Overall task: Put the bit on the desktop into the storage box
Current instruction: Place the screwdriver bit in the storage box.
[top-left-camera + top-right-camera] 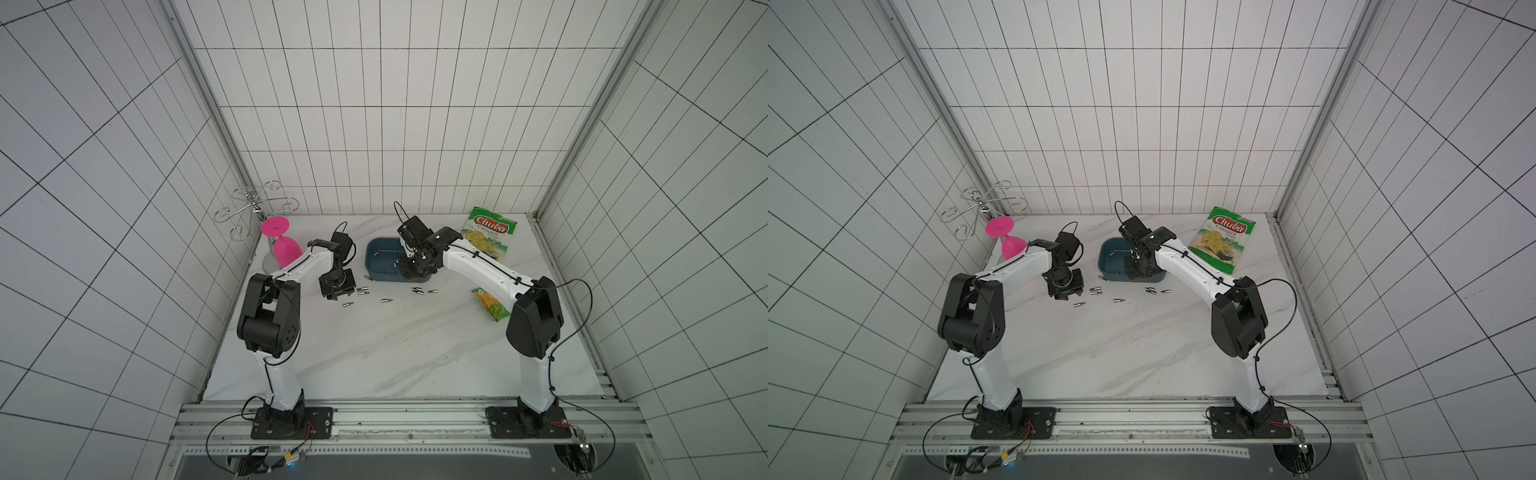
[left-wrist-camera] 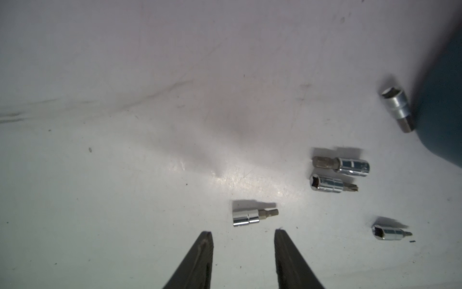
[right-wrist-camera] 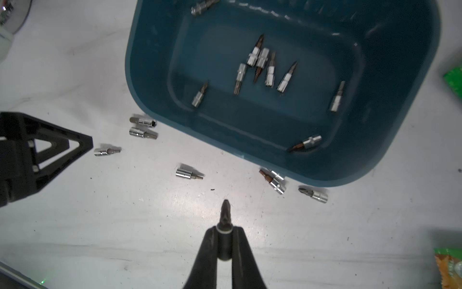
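My right jaws: clamped on held bit [image 3: 225, 219], box [image 3: 155, 75] just beyond. My left jaws: apart, 1 loose bit [image 2: 252, 216] just ahead on surface [image 2: 125, 175].

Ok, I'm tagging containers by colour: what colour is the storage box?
The storage box is plain dark teal-blue, seen best in the right wrist view.

1. The desktop [image 1: 395, 353] is white with thin grey lines.
2. The blue storage box [image 1: 371, 266] sits on it near the back, in the middle.
3. Small shiny bits [image 1: 387, 300] lie loose on the desktop in front of the box.
4. A green chip bag [image 1: 490, 239] lies at the back right.
5. A small snack bag [image 1: 492, 307] lies nearer the front on the right.
6. A wire rack [image 1: 268, 264] stands in the back left corner.
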